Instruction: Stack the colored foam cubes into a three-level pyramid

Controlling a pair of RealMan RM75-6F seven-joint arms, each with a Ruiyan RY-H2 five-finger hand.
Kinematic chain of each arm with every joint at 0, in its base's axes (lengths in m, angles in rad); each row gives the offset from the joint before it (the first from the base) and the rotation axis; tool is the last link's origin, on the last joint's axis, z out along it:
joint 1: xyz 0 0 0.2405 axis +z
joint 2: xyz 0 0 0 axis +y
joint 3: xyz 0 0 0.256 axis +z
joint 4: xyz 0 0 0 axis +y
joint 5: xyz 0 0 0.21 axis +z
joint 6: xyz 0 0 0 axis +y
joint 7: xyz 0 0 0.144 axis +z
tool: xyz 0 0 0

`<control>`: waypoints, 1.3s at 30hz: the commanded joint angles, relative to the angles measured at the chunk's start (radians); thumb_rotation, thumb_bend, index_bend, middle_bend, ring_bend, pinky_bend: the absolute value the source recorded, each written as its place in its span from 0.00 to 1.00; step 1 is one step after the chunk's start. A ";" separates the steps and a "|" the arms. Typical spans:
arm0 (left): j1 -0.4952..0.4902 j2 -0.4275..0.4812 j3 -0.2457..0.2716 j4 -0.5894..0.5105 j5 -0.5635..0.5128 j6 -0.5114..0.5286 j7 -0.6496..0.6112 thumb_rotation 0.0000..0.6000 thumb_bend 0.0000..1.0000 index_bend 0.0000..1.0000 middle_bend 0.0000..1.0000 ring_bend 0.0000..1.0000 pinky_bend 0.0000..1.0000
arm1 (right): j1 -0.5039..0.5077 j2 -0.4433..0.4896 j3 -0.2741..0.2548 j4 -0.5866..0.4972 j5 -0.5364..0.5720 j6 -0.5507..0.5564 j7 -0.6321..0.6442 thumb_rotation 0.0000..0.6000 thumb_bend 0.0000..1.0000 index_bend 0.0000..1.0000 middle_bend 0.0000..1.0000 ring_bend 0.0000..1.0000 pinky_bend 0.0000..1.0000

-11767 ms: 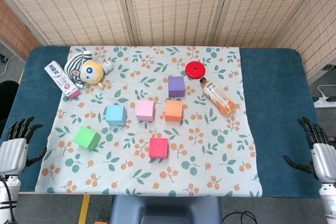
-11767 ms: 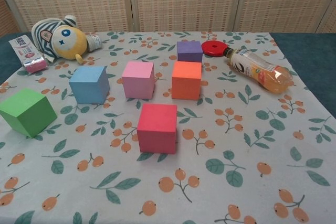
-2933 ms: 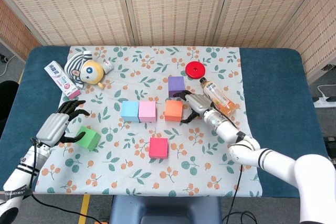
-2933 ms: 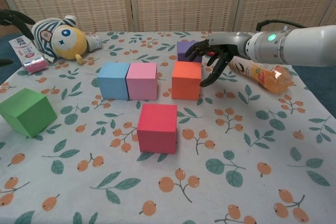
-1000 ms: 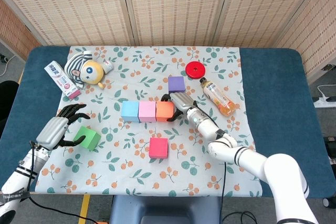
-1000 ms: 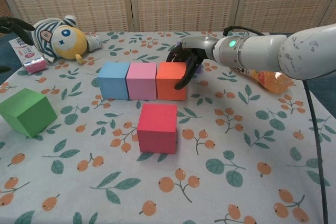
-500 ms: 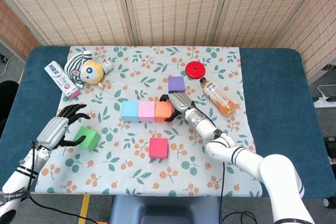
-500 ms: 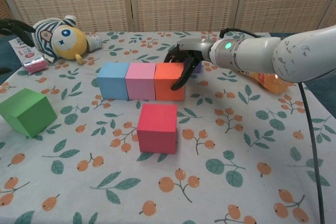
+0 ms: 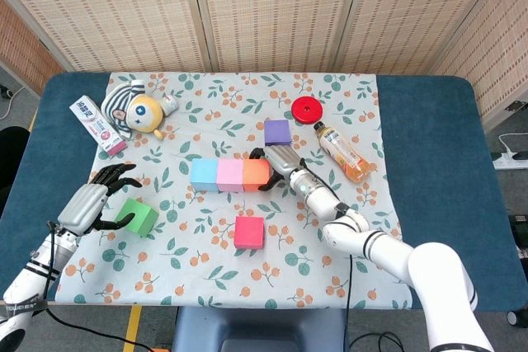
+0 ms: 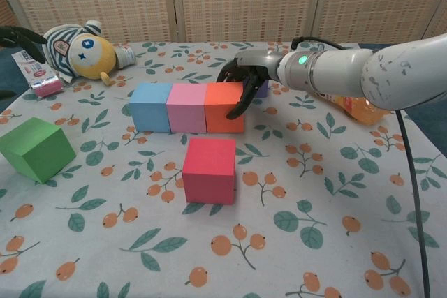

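Note:
Blue (image 9: 203, 175), pink (image 9: 229, 175) and orange (image 9: 256, 174) cubes stand side by side in a touching row at mid-cloth. My right hand (image 9: 279, 162) grips the orange cube from its right side, thumb in front and fingers behind. The purple cube (image 9: 277, 132) sits just behind that hand, mostly hidden in the chest view. Nearer me lies the red cube (image 9: 248, 232), alone. At the left, the green cube (image 9: 137, 217) sits turned at an angle, with my left hand (image 9: 92, 199) beside it, fingers apart and empty.
A plush toy (image 9: 136, 110) and a white-and-pink tube box (image 9: 97, 125) lie at the back left. A red lid (image 9: 306, 109) and a lying drink bottle (image 9: 342, 152) are right of the purple cube. The floral cloth (image 9: 346, 269) ends on blue table margins.
My right hand has nudged the orange cube slightly left, closing it against the pink cube. The left hand has moved in beside the green cube.

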 commanded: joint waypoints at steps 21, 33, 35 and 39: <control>0.004 -0.001 0.001 0.007 0.002 0.008 -0.006 1.00 0.32 0.28 0.05 0.00 0.04 | -0.039 0.077 -0.015 -0.104 -0.031 0.038 -0.003 1.00 0.04 0.00 0.02 0.00 0.02; 0.006 -0.002 -0.001 -0.001 0.004 0.015 0.000 1.00 0.32 0.28 0.05 0.00 0.04 | -0.113 0.250 -0.027 -0.338 -0.050 0.135 -0.049 1.00 0.04 0.00 0.01 0.00 0.00; 0.005 -0.001 -0.002 -0.003 0.003 0.015 0.003 1.00 0.32 0.28 0.05 0.00 0.04 | -0.129 0.298 -0.034 -0.380 -0.066 0.174 -0.085 1.00 0.04 0.00 0.01 0.00 0.00; 0.002 -0.001 -0.005 -0.007 -0.003 0.009 0.007 1.00 0.32 0.28 0.05 0.00 0.04 | -0.119 0.280 -0.054 -0.330 -0.038 0.175 -0.163 1.00 0.04 0.00 0.00 0.00 0.00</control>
